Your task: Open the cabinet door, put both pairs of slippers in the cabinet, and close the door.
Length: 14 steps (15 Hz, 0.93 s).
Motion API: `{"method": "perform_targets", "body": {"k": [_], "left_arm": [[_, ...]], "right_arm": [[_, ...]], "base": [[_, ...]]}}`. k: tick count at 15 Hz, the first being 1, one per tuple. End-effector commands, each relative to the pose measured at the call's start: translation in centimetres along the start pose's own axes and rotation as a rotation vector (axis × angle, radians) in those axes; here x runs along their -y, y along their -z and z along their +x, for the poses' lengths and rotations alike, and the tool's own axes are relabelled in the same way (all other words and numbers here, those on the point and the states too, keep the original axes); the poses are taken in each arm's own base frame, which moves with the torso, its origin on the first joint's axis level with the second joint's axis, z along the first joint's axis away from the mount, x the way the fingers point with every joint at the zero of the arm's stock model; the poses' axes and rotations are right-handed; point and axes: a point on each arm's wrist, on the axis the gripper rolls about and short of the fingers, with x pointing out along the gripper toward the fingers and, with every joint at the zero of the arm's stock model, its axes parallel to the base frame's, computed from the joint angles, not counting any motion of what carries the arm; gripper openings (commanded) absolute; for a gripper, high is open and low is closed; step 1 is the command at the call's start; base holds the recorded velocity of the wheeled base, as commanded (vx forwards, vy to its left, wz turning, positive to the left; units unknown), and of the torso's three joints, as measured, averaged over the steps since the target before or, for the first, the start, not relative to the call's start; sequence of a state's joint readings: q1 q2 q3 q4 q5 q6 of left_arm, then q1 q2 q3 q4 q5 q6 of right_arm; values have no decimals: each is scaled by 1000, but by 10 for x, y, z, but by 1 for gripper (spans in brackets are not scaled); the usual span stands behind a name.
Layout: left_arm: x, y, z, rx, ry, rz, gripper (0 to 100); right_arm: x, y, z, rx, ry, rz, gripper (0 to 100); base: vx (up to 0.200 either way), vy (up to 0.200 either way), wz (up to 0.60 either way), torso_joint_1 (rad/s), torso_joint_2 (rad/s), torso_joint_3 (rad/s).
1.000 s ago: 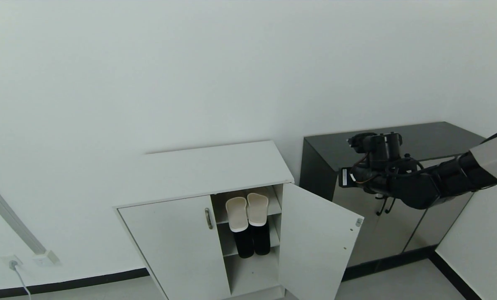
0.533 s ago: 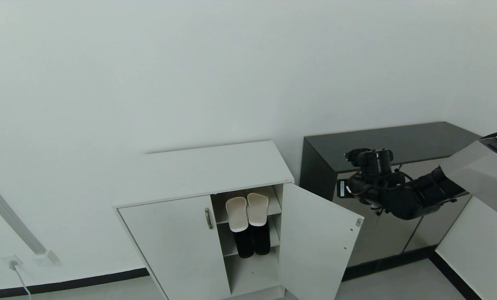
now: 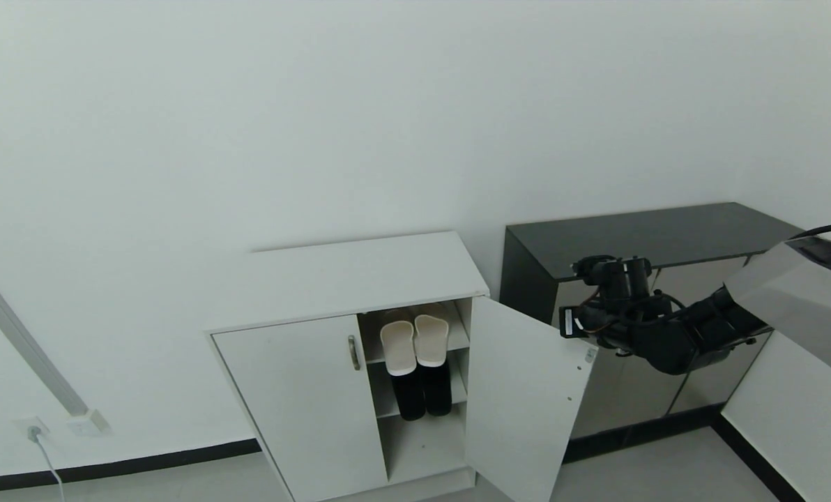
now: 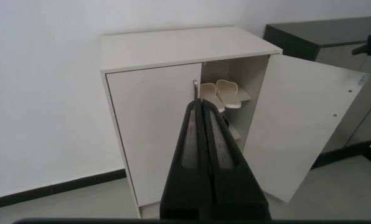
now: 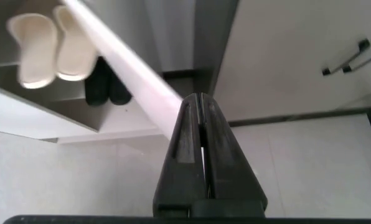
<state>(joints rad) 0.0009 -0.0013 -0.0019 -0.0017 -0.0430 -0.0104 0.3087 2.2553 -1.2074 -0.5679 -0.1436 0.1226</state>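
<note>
Two pairs of slippers sit inside a low white cabinet (image 3: 360, 279) that stands against a pale wall. The cream pair (image 3: 415, 343) lies on the upper shelf, soles facing out, and the black pair (image 3: 424, 397) stands on the shelf just below it. The cabinet's right door (image 3: 520, 390) is swung wide open, while its left door (image 3: 297, 404) is closed, with a small metal handle (image 3: 353, 352) near its inner edge. The right gripper (image 5: 201, 102) has its fingers pressed together, holding nothing, with the tip just beside the open door's free edge; whether it touches the door cannot be told. The left gripper (image 4: 201, 106) is likewise fully closed and empty, held well back from the cabinet and pointing toward it. A dark cabinet (image 3: 638, 237) stands just to the right.
</note>
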Motion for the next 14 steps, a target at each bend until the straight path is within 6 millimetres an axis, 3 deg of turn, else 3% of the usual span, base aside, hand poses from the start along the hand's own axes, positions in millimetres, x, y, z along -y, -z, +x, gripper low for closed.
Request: {"method": "perform_targets", "body": {"k": [1,9,14], "left_arm": [[0,0,0,-2,-1,0,0],[0,0,0,-2,-1,-2,0],[0,0,0,-2,-2,-3,0]], "right_arm": [[2,3,3,-9,5,0,0],[15,19,34,-16,39,10,0],[15,21,36,-21,42,7,0]], "base": [[0,0,0,0,0,0],[0,0,0,0,0,0],[0,0,0,0,0,0]]}}
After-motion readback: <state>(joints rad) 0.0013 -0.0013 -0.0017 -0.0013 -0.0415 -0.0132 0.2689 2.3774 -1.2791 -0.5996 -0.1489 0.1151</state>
